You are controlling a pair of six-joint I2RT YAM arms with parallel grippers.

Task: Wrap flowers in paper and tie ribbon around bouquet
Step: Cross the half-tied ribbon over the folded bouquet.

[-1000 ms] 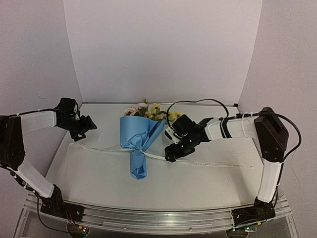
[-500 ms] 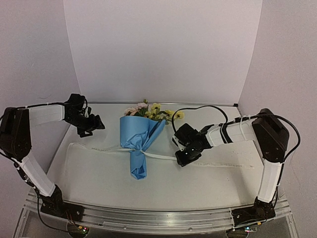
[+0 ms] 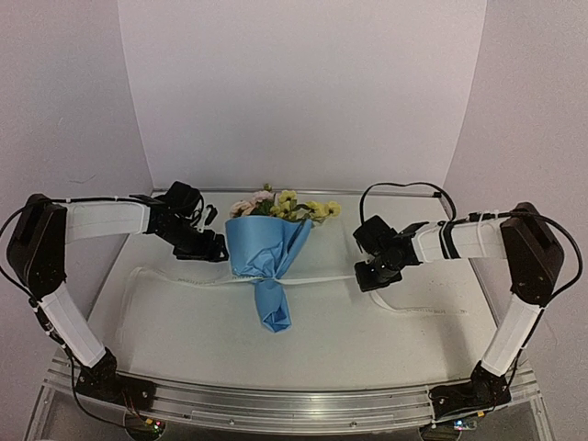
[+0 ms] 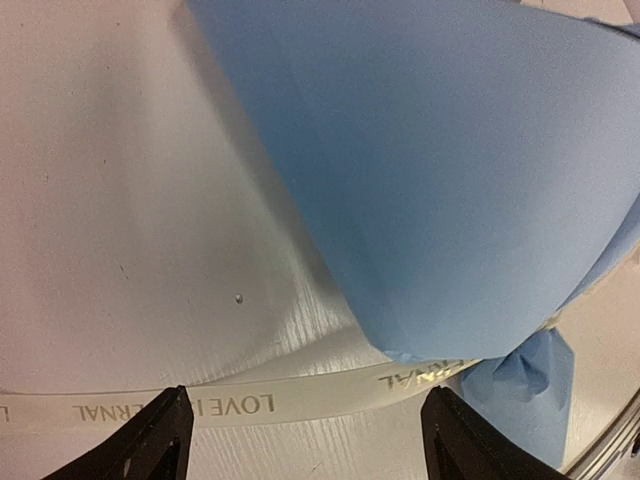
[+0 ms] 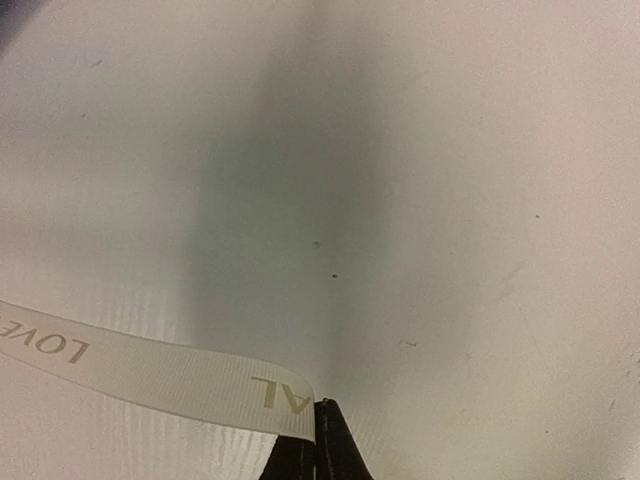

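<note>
Step in hand: tying. The bouquet (image 3: 265,253) lies wrapped, and the ribbon (image 3: 326,278) passes beneath its narrow neck. Right of the bouquet, the right gripper (image 5: 318,420) is pinched tight on the ribbon. Just left of the bouquet, the left gripper (image 4: 305,440) hangs spread above the ribbon's other run. The next move probably requires the left gripper to grasp that run, then both ends to cross over the neck
</note>
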